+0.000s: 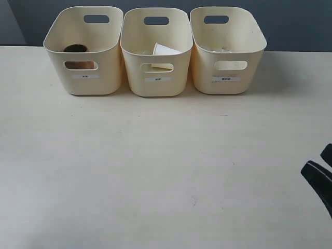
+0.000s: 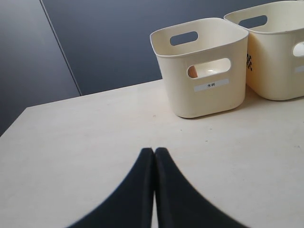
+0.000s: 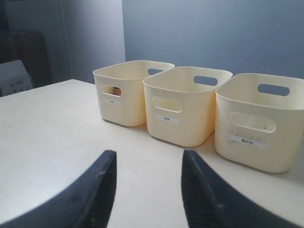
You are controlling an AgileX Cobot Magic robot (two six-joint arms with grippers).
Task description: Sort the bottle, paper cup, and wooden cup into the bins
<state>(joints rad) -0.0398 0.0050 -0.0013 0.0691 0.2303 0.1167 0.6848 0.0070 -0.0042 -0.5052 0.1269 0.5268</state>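
Three cream bins stand in a row at the back of the table. The wooden cup (image 1: 75,49) sits in the left bin (image 1: 83,85) and shows brown through its cutout (image 2: 192,71). The white paper cup (image 1: 165,50) lies tilted in the middle bin (image 1: 155,89). Low inside the right bin (image 1: 228,87) a faint clear shape (image 1: 220,50) glints, probably the bottle. My right gripper (image 3: 148,159) is open and empty, raised at the table's right edge (image 1: 320,165), far from the bins. My left gripper (image 2: 154,151) is shut on nothing, over bare table facing the left bin (image 2: 204,97).
The pale table (image 1: 155,166) stretches bare between the bins and the front edge. A dark blue-grey wall (image 1: 290,26) rises behind the bins. The left arm is outside the exterior view.
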